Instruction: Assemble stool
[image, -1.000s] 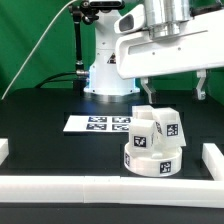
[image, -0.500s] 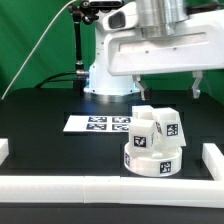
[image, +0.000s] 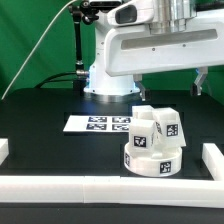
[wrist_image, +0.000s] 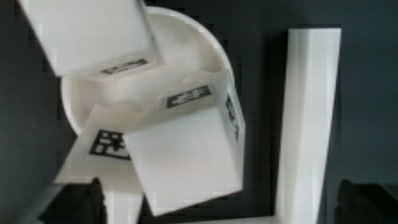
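The white round seat (image: 155, 160) lies on the black table, just behind the front border bar. White blocky legs (image: 167, 126) with black-and-white tags stand upright on it, close together. My gripper (image: 173, 87) hangs above the stool, open and empty, with its fingers (image: 146, 91) clear of the legs. In the wrist view I look down on the seat (wrist_image: 192, 52) and three legs (wrist_image: 187, 150). My dark fingertips (wrist_image: 71, 203) show at the frame's two low corners, far apart, with nothing between them.
The marker board (image: 98, 124) lies flat at the exterior view's left of the stool. White border bars run along the front (image: 100, 186) and at both sides (image: 213, 157). One bar (wrist_image: 311, 120) shows beside the seat in the wrist view. The robot base (image: 105, 75) stands behind.
My gripper has turned above the stool but has barely moved otherwise. The stool has not moved.
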